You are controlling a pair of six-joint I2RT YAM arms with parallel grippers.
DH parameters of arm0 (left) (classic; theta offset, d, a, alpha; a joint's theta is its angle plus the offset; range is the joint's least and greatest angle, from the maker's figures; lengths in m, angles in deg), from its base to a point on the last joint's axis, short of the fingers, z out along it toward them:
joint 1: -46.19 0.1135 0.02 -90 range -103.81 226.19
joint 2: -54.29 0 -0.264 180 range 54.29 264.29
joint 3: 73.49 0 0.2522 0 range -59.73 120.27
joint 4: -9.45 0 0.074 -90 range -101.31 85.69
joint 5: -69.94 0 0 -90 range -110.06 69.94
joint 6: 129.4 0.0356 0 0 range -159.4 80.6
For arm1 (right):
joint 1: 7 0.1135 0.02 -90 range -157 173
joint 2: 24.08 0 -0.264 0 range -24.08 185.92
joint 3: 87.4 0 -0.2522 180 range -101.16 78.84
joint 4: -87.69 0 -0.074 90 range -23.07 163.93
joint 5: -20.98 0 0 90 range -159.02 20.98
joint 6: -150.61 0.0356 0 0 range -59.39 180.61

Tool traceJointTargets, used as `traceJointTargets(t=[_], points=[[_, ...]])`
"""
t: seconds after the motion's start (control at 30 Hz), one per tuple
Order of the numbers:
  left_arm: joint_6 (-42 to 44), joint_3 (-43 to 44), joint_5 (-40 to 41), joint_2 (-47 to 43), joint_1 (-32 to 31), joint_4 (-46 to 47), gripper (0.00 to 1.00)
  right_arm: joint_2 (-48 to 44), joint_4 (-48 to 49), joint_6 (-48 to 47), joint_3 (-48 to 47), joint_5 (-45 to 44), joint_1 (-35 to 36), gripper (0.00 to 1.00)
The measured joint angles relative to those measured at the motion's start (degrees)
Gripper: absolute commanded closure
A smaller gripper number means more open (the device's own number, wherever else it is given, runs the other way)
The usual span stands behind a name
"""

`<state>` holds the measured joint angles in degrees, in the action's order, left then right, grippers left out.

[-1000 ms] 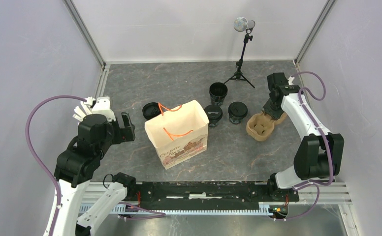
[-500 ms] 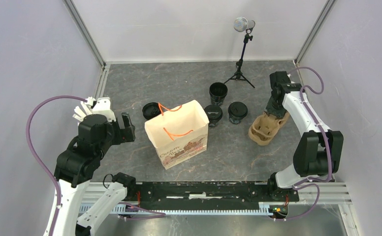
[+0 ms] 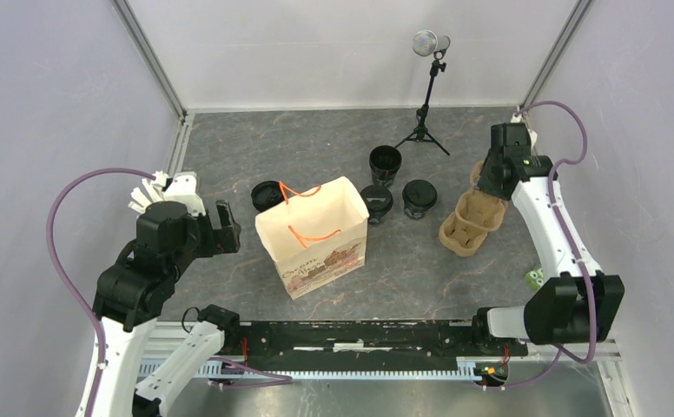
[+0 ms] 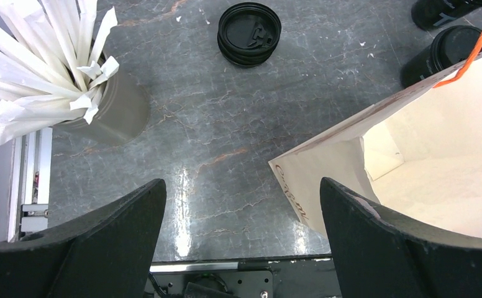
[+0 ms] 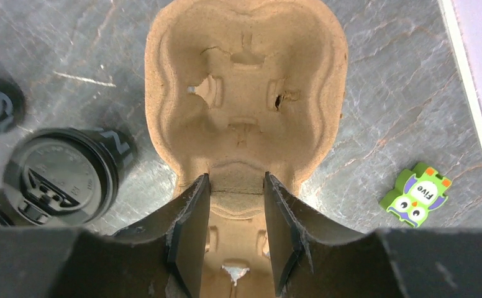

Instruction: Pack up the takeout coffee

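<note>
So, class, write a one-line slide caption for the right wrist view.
Right gripper clamps the pulp carrier by its middle ridge, a lidded black cup and green owl block flanking.

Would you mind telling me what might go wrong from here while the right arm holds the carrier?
The right gripper pinches only a thin pulp ridge of the cup carrier, which could tear or slip. The tilted carrier is close to a lidded cup; a swing might topple it. The paper bag stands unsupported and may tip when loaded.
</note>
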<state>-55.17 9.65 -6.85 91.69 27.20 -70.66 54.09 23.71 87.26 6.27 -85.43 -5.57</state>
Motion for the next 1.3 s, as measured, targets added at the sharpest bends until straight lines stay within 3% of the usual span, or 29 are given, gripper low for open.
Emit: traceJointTargets(t=[0.3,0.53,1.1,1.3], points=[[0.00,0.66,-1.75,0.52,0.00,-0.83,0.01,-2.62,4.37,-1.90,12.09,3.23,0.00,0.53],[0.00,1.40,-1.77,0.81,0.00,-1.29,0.01,0.76,4.28,-6.03,9.88,3.67,0.00,0.44],[0.00,1.51,-1.77,0.83,0.00,-1.31,0.00,2.45,1.68,-5.60,7.76,2.75,0.00,0.50],[0.00,1.73,-1.73,0.83,0.00,-1.44,0.00,2.45,1.90,-3.69,7.76,2.86,0.00,0.44]])
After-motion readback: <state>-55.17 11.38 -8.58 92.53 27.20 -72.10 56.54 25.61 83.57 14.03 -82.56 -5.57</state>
